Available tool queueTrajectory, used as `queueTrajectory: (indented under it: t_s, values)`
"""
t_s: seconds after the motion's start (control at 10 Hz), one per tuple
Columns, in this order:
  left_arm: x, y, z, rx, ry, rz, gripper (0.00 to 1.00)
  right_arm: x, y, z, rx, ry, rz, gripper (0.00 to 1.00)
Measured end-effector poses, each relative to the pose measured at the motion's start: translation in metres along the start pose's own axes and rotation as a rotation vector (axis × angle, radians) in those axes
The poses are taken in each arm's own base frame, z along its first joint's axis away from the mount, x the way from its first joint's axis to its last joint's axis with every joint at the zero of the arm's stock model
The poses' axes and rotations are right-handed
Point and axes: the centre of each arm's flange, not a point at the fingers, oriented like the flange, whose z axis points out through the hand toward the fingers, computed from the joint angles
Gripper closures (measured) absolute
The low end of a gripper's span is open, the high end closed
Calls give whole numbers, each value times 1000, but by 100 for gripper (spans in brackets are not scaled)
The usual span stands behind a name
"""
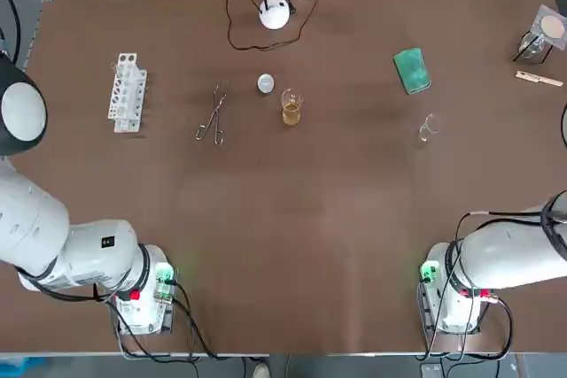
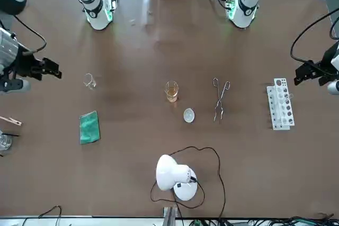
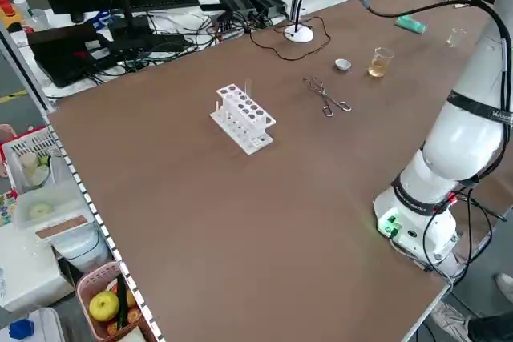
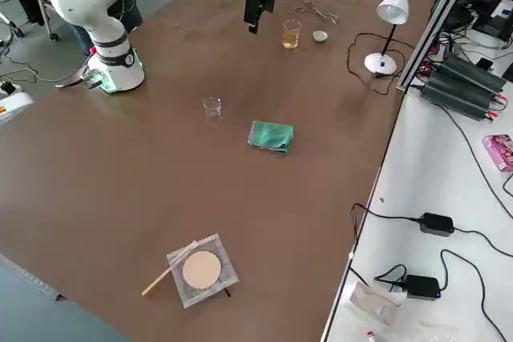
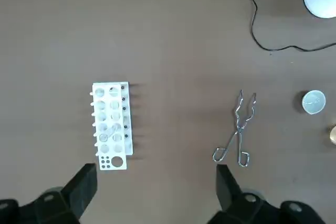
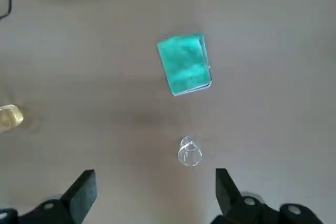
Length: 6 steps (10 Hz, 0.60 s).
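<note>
My left hand [image 5: 155,182] hangs open and empty above the test-tube rack [image 5: 111,125] on the bench [image 1: 292,219]; rack judged light, stiff plastic, so grip across its long sides; my right hand [image 6: 155,182], open, hangs over the small glass beaker [image 6: 189,153]; judged fragile and slippery, so pinch its wall gently.

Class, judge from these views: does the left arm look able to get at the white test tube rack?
Probably yes: the left gripper hovers open above and beside the test tube rack, nothing lies between them, and the tongs lie well aside.
</note>
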Motion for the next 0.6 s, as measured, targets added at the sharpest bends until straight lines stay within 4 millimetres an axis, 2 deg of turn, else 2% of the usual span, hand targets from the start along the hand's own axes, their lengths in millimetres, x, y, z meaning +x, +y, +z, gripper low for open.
queueTrajectory:
  t_s: [0.1,0.3,0.4,0.6]
  values:
    - [0,0,0,0,0,0,0,-1,1,-20,-6,31,3,0]
    - [0,0,0,0,0,0,0,-7,16,-51,-27,59,6,0]
    - [0,0,0,0,0,0,0,-10,26,-58,-38,56,-10,0]
    - [0,0,0,0,0,0,0,-12,31,-56,-38,34,-20,0]
